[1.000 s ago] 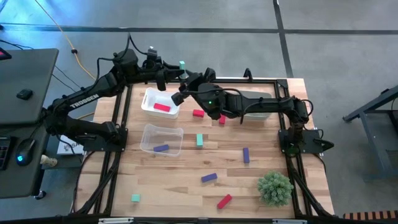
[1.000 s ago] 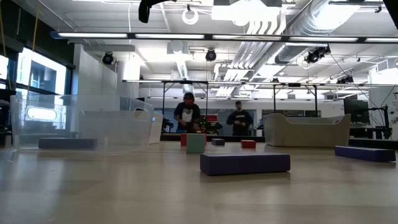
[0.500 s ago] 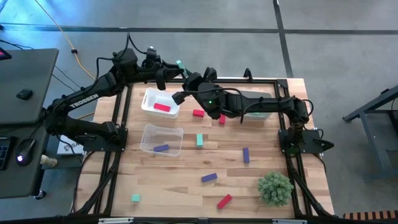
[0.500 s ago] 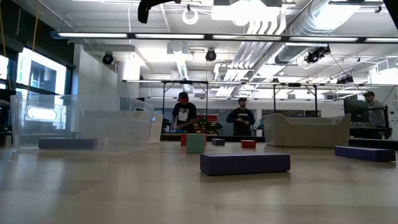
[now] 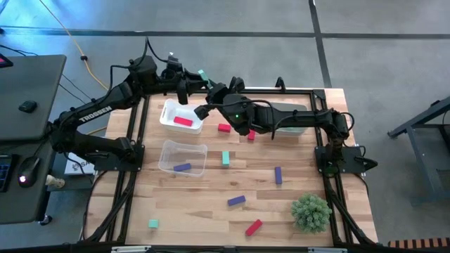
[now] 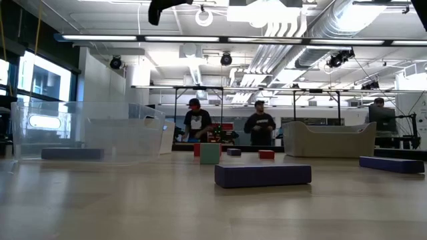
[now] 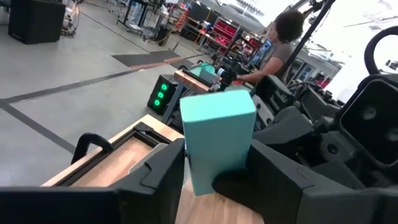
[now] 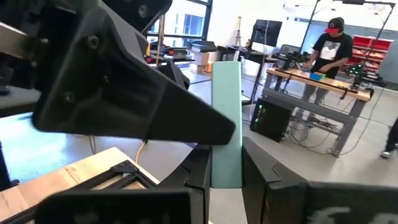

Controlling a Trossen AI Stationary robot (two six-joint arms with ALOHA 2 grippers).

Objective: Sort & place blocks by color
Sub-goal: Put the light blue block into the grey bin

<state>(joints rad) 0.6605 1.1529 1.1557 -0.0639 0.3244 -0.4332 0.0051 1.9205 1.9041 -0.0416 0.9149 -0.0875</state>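
A teal block (image 5: 202, 74) hangs high over the table's far edge between my two grippers, which meet there pointing level. My right gripper (image 8: 226, 171) (image 5: 209, 90) is shut on the teal block (image 8: 226, 118). My left gripper (image 7: 217, 171) (image 5: 191, 83) stands with its fingers close on either side of the teal block (image 7: 217, 130). On the table lie red (image 5: 224, 128), purple (image 5: 236, 201) and teal (image 5: 226, 158) blocks. One red block (image 5: 183, 121) lies in the white bin (image 5: 169, 112), and a purple one (image 5: 182, 167) in the clear bin (image 5: 199, 151). My right gripper pinches the teal block's lower end (image 8: 226, 177) between its two fingers, across the block's thin side. The fingers come at it level. The block stands upright above them, lifted clear of the table. My left gripper: I cannot tell whether its fingers (image 7: 168, 174) touch the block's sides.
A bushy green plant ball (image 5: 311, 212) sits at the near right. Another pale bin (image 5: 299, 128) lies under my right arm. Loose blocks lie at the near edge: teal (image 5: 152, 223) and red (image 5: 254, 227). People stand at benches in the room beyond (image 6: 195, 123).
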